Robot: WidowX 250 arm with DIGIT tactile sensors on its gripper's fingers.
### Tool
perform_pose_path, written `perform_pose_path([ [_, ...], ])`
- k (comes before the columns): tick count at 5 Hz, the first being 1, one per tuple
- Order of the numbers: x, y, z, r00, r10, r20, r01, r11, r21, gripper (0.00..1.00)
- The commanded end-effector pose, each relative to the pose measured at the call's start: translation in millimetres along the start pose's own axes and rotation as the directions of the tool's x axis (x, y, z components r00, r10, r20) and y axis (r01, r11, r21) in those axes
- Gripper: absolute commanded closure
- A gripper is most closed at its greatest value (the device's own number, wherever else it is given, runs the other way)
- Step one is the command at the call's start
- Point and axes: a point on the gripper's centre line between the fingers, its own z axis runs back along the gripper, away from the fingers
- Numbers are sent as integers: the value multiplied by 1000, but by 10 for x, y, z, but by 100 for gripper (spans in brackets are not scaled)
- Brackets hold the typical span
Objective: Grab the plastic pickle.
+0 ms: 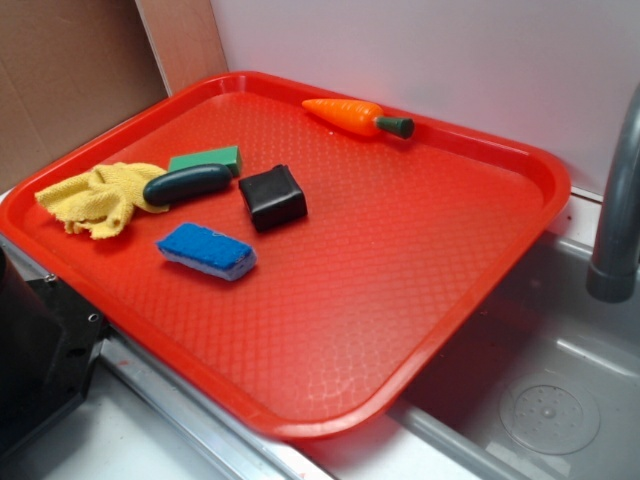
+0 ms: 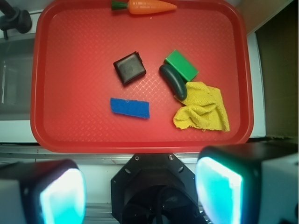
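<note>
A plain white wall fills the upper right of the exterior view, with a brown cardboard panel at upper left. A grey metal sink lies lower right, its grey faucet rising at the right edge.

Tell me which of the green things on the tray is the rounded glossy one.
The plastic pickle: dark green, oblong, rounded ends, partly on the yellow cloth. The green block is flat and lighter.

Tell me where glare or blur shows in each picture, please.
Exterior view: soft light, a pale sheen on the tray near its front rim and a small highlight on the pickle. Wrist view: the tray objects are sharp, but the pincer pads at the bottom are blurred and glow bright cyan.
</note>
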Motion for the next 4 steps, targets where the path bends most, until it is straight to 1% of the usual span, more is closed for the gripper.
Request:
perform_pose_path([
  [1,0,0,0,1000,0,0,0,1000,0,0],
  [2,83,122,-67,999,11,33,-10,1000,-10,0],
  [3,224,235,-226,998,38,60,-38,999,10,0],
  [4,385,371,-500,995,59,77,-63,997,52,0],
])
